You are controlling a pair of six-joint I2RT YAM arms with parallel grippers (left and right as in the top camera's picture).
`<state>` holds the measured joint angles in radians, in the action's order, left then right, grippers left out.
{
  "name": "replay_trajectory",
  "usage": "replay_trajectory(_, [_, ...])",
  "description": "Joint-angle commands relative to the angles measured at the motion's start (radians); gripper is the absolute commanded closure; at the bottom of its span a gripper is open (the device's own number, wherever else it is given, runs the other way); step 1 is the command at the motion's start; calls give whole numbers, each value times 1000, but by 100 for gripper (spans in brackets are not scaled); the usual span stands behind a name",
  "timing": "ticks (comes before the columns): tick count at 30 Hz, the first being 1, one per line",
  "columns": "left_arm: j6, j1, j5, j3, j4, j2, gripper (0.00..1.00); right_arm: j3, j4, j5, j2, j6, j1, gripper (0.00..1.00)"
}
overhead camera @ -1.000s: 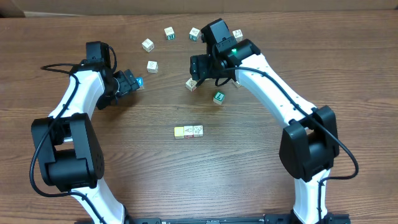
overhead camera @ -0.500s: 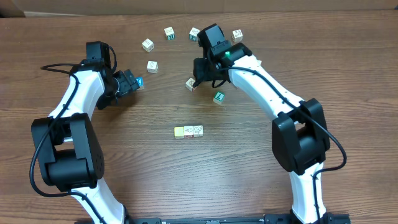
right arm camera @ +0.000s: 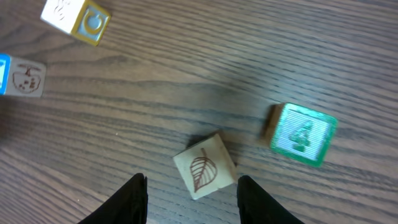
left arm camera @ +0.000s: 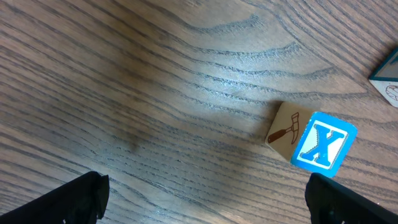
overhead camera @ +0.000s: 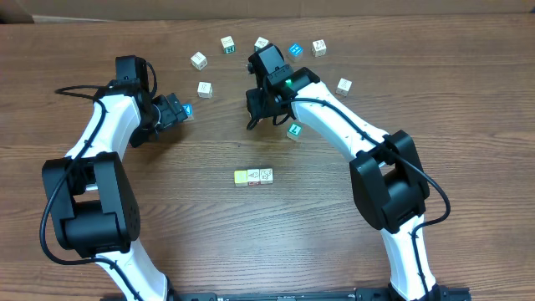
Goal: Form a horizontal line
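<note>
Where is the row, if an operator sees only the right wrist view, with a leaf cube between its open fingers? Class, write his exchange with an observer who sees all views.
Operator: Where is the row from my leaf cube?
Observer: Overhead, the row lies apart from it, lower in the picture than the right end effector.
Operator: And the left end effector?
Observer: It is open, with a blue X cube lying ahead of it, ungrasped.
</note>
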<state>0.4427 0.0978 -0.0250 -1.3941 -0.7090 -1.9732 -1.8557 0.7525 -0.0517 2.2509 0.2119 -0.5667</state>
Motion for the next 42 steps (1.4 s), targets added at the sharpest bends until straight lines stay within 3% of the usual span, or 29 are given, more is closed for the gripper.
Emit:
replay_trajectory(1, [-1,-6,7,-16,3,-11,1,4,-4,6,1,-66,-10,56])
replay_trajectory(14, [-1,-6,7,-16,4,-11,0,5,-12,25,16,-90,-10,54])
replay_trajectory(23, [-1,-6,6,-16,3,-11,0,5,-49,25,76,-132,-10,46])
replay_trajectory(42, [-1,-6,6,-16,3,-11,1,5,-64,25,85,-132,-10,50])
